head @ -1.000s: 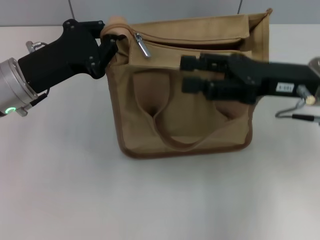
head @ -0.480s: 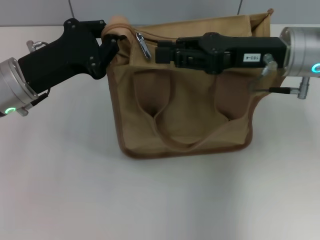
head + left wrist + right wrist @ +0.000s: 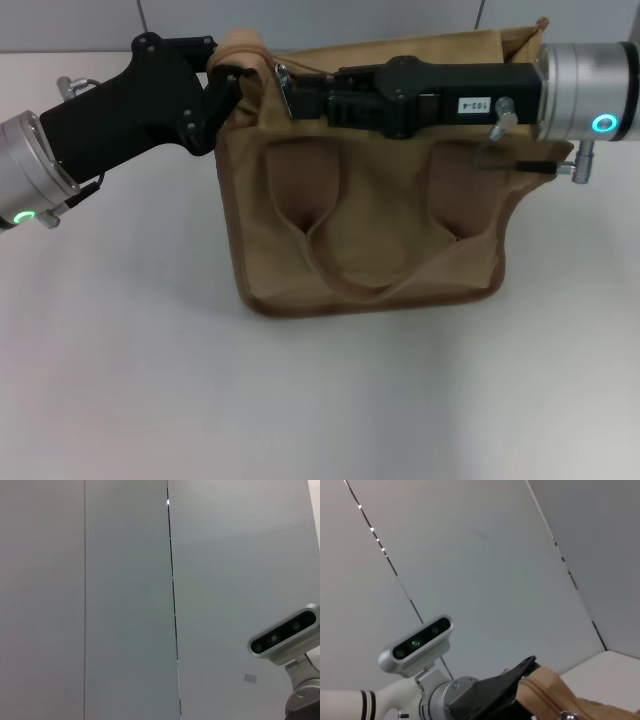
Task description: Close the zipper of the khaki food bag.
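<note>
The bag [image 3: 370, 215] stands upright on the white counter [image 3: 150, 380], its mouth gaping along the top; nothing inside it can be made out. The left claw [image 3: 232, 82] pinches the bag's top left corner. The right claw [image 3: 292, 93] lies across the top edge, tips at the zipper [image 3: 281, 74] slider near that corner; whether it grips cannot be told.

My head camera looks down close on the khaki food bag [image 3: 370, 220]; both wrist cameras face the wall panels [image 3: 125, 600], sharing them.
</note>
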`<state>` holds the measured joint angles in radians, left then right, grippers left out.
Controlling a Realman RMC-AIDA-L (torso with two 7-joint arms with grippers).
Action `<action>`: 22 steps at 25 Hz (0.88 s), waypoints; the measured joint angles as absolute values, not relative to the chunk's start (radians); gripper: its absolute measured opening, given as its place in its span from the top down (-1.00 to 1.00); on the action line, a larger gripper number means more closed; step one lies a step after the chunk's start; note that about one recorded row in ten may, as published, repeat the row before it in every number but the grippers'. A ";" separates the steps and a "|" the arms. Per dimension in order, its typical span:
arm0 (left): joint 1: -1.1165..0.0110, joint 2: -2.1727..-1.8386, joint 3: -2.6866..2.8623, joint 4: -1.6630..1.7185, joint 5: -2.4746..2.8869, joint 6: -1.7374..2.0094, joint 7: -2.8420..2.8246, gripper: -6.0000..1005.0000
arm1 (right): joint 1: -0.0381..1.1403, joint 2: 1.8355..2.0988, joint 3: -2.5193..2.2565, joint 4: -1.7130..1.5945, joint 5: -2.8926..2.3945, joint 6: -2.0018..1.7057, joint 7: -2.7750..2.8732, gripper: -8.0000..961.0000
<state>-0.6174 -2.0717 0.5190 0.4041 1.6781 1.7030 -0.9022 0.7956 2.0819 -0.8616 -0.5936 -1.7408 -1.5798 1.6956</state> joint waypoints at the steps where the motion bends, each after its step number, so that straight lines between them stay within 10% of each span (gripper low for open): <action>1: -0.617 -2.072 0.519 0.404 1.678 1.703 -0.902 0.95 | 0.796 2.082 -0.862 -0.594 -1.741 -1.580 1.696 0.35; 22: -0.668 -2.077 0.515 0.321 1.625 1.667 -0.905 0.92 | 0.828 2.089 -0.899 -0.555 -1.710 -1.488 1.699 0.46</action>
